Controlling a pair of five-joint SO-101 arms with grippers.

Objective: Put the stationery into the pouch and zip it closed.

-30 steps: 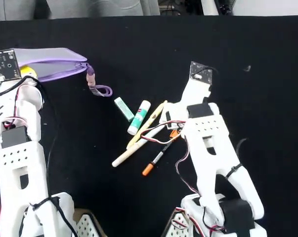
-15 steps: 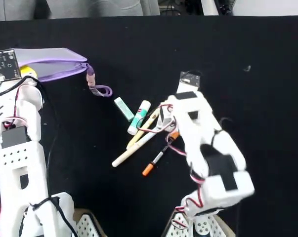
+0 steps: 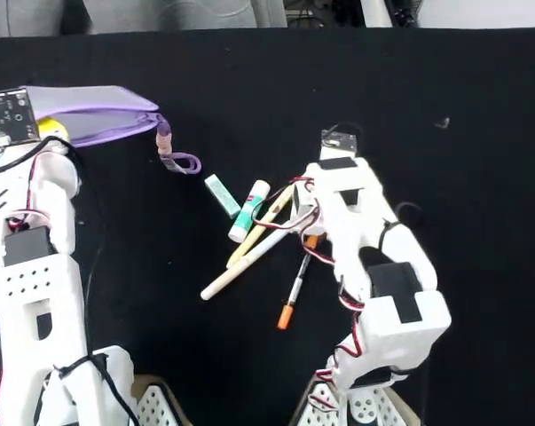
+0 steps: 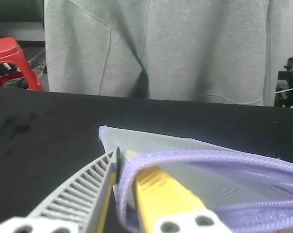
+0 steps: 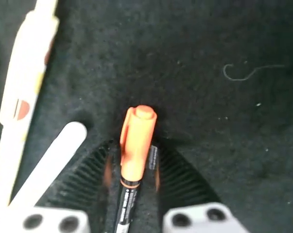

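The purple pouch (image 3: 90, 120) lies at the far left of the black table, its mouth open. My left gripper (image 3: 45, 131) is shut on its zipper edge; the left wrist view shows the pouch (image 4: 209, 165) rim pinched in that gripper (image 4: 122, 160). The stationery lies mid-table: a mint eraser (image 3: 222, 195), a glue stick (image 3: 248, 211), a yellow pencil (image 3: 265, 222), a long white pen (image 3: 245, 264) and an orange-capped pen (image 3: 295, 288). My right gripper (image 3: 310, 238) is down on the table. It (image 5: 134, 145) is shut on the orange-capped pen (image 5: 135, 141) near its cap.
A purple wrist loop (image 3: 180, 161) trails from the pouch toward the stationery. The white pen (image 5: 49, 160) and the glue stick (image 5: 25, 73) lie close beside the right gripper. Bare black cloth lies to the right of the right arm.
The right arm has turned and dropped onto the pile. The orange-capped pen has swung, its free end shifting right and toward the table's front. The left arm and pouch are unchanged.
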